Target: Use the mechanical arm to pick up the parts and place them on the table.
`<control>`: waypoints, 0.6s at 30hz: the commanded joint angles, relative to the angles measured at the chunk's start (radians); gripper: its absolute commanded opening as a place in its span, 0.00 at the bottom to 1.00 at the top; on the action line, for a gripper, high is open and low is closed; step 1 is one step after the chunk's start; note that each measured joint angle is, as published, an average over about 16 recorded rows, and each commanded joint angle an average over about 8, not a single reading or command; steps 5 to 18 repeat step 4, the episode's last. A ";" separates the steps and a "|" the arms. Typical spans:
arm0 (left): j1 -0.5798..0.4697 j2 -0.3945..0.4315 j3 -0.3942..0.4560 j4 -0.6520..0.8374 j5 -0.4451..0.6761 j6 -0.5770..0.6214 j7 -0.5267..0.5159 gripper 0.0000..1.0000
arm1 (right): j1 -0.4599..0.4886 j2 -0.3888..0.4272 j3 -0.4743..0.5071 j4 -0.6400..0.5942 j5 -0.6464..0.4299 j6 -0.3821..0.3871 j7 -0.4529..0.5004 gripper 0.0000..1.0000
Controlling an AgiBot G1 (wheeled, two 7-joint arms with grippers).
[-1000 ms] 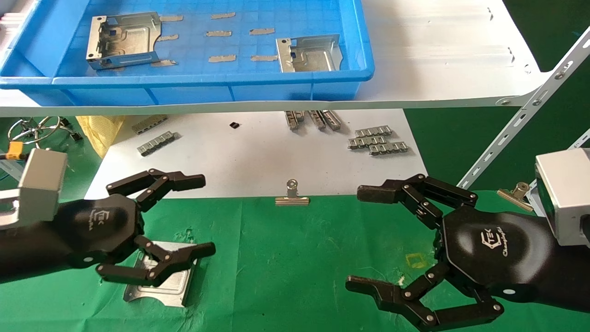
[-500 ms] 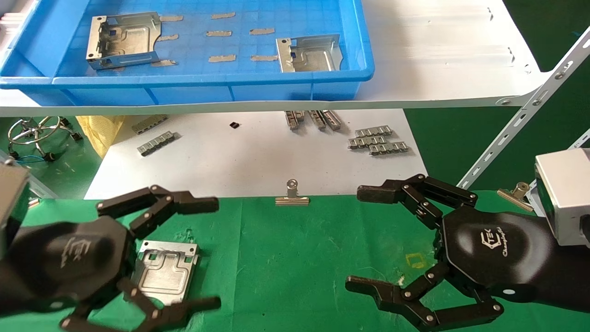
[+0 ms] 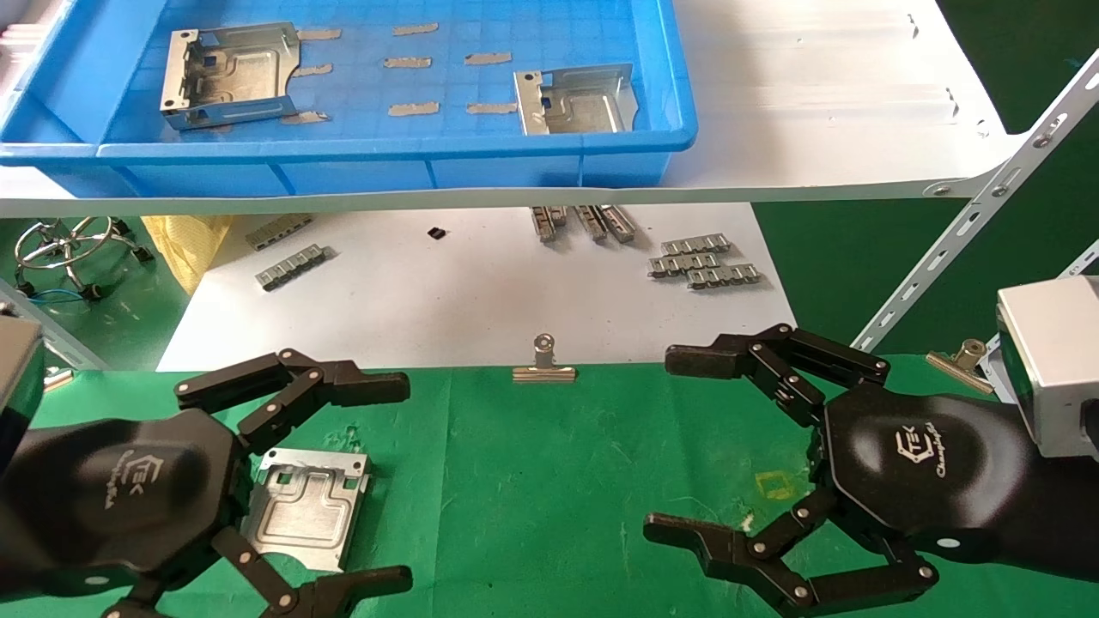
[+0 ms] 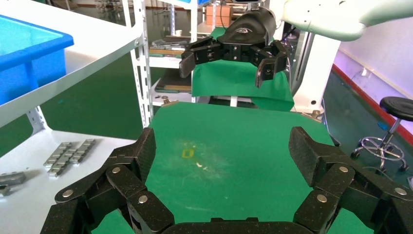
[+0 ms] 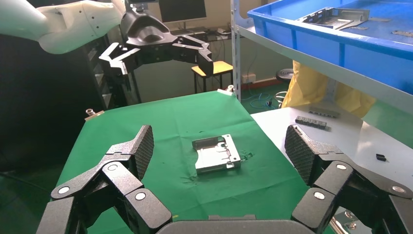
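One silver-grey part [image 3: 305, 506] lies flat on the green table [image 3: 558, 481]; it also shows in the right wrist view [image 5: 216, 153]. My left gripper [image 3: 399, 485] is open and empty high above the table, its fingers spread without touching the part; the left wrist view [image 4: 221, 156] shows only bare cloth between them. My right gripper [image 3: 670, 445] hangs open and empty over the table's right side. Two more parts [image 3: 232, 75] [image 3: 575, 100] lie in the blue tray [image 3: 343, 150].
The tray stands on a white shelf board [image 3: 816, 112] with a slanted metal strut [image 3: 970, 232] at the right. Below it, a white sheet [image 3: 472, 292] carries grey connector strips [image 3: 704, 264]. A binder clip [image 3: 543, 365] sits at the cloth's far edge, another [image 3: 962, 360] at the right.
My left gripper has stayed open, risen a little and drawn back toward me. The part stays on the cloth. The right arm has not moved.
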 commanded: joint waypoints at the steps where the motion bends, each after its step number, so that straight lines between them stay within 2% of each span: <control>1: -0.003 0.002 0.003 0.007 0.001 0.000 0.002 1.00 | 0.000 0.000 0.000 0.000 0.000 0.000 0.000 1.00; 18: -0.004 0.002 0.004 0.010 0.002 0.000 0.003 1.00 | 0.000 0.000 0.000 0.000 0.000 0.000 0.000 1.00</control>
